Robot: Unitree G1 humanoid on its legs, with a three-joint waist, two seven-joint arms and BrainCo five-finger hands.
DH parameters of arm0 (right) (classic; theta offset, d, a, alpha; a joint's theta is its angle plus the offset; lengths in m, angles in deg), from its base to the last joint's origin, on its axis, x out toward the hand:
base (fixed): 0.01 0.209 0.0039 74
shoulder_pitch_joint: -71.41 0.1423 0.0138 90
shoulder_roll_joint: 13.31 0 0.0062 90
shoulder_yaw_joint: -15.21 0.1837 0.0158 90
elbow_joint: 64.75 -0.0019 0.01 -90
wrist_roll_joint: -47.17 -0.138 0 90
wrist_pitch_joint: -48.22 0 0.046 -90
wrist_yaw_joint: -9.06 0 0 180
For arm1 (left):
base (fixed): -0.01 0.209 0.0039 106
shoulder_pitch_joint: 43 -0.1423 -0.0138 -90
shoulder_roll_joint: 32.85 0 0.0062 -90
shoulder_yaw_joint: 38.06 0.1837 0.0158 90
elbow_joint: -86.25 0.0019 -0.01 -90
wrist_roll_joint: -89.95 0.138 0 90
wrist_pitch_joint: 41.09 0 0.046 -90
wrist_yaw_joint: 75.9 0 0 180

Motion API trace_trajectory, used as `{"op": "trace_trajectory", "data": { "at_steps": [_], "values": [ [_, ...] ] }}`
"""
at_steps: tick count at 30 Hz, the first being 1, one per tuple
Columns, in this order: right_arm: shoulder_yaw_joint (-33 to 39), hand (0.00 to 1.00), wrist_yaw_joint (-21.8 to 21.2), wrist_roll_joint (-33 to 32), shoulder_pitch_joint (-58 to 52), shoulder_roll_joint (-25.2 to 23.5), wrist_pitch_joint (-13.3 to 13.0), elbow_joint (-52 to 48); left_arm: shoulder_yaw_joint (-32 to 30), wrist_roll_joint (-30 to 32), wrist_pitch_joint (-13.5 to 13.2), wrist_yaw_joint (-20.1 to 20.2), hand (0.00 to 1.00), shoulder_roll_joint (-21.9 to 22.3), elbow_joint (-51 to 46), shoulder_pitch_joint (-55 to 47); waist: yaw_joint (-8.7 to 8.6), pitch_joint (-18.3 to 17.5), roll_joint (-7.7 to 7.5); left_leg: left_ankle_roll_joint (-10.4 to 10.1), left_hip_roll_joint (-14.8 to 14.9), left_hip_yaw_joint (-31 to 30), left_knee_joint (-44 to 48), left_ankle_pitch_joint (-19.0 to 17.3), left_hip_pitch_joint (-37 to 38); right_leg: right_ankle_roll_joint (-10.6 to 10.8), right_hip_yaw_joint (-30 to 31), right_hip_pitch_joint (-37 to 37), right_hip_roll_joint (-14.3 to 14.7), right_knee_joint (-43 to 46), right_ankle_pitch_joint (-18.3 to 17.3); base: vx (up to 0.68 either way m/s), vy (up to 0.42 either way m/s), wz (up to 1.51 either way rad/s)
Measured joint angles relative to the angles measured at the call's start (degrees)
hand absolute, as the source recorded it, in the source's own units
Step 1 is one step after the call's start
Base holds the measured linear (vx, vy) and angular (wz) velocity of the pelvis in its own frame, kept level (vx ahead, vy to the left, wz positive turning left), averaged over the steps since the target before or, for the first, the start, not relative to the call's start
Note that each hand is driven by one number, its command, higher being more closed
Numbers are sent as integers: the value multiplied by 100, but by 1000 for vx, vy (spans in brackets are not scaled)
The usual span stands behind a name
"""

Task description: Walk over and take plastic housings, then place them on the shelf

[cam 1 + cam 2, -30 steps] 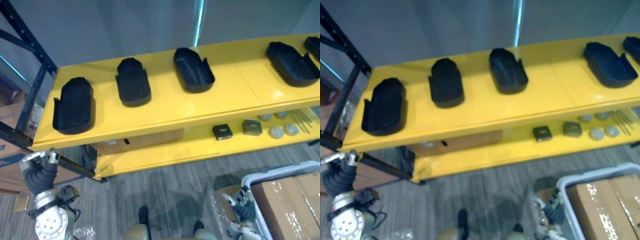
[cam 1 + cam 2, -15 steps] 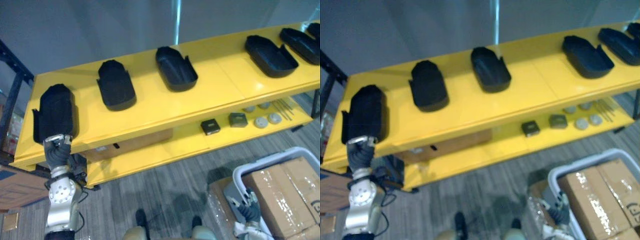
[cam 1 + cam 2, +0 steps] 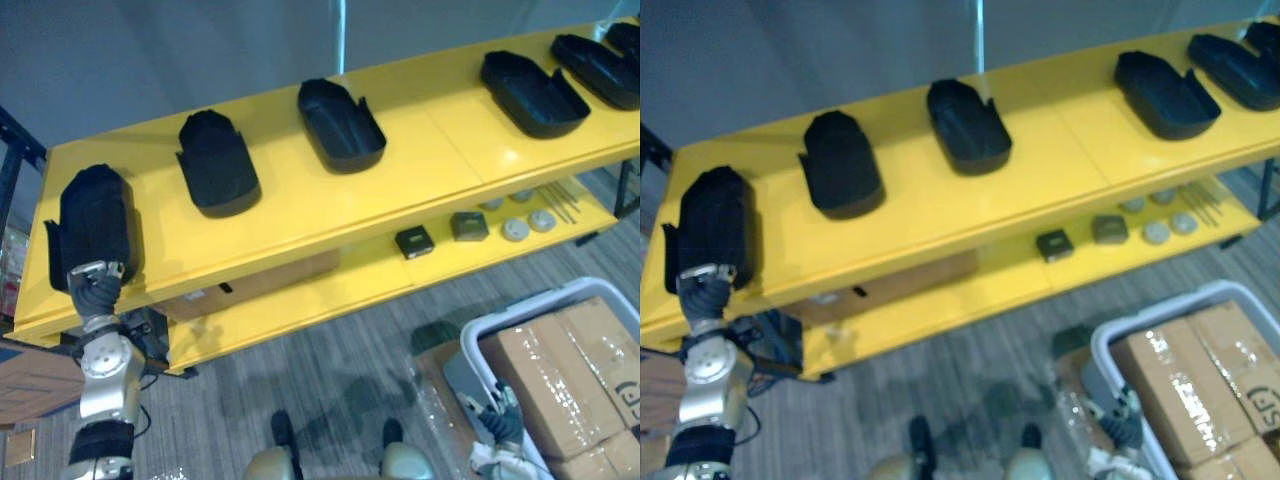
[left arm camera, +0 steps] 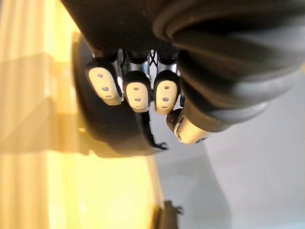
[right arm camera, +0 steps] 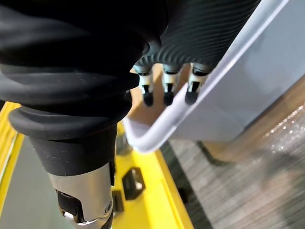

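Several black plastic housings lie in a row on the yellow shelf (image 3: 300, 215): the leftmost housing (image 3: 95, 220), a second (image 3: 217, 160), a third (image 3: 340, 122), and more at the far right (image 3: 530, 92). My left hand (image 3: 96, 288) is at the shelf's front edge, right by the near end of the leftmost housing (image 4: 112, 131). Its fingers (image 4: 137, 93) are curled with nothing seen inside them. My right hand (image 3: 500, 425) hangs low at the right, fingers (image 5: 164, 90) relaxed, beside the rim of a white bin (image 5: 190, 119).
The white bin (image 3: 520, 310) at the lower right holds wrapped cardboard boxes (image 3: 560, 370). The lower shelf carries small dark blocks (image 3: 413, 241) and round discs (image 3: 515, 228); a cardboard box (image 3: 250, 285) sits under the top board. A dark rack post (image 3: 10, 165) stands at the left.
The whole view has shifted, so the camera moved. My left hand moved level and slightly down to the near end of the leftmost housing. The right hand stays low by the bin.
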Motion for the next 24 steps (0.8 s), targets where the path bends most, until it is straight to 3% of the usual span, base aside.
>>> {"op": "trace_trajectory", "data": {
  "at_steps": [9,14,19,24],
  "values": [
    [2,0,-1,-124,198,1,0,-6,-41,-177,132,-3,100,-229,429,354,5,187,72,0,4,77,2,0,15,14,88,-102,-3,166,-73,5,5,-4],
    [5,0,-2,-145,226,57,1,-40,-215,-179,158,-150,100,-248,465,544,-10,305,6,-3,12,131,1,-3,-13,11,172,-215,5,247,-84,-11,8,-5],
    [10,0,-5,-308,317,178,2,-81,-220,-221,273,-275,100,-641,694,878,-38,445,-71,-2,5,202,2,-1,-105,7,296,-410,5,372,-93,-1,13,-5],
    [8,0,-3,-337,348,195,7,-204,-231,-202,346,-480,100,-729,915,1208,-92,481,-87,-1,3,221,4,0,-188,7,322,-526,4,418,-94,3,5,-2]
  ]
}}
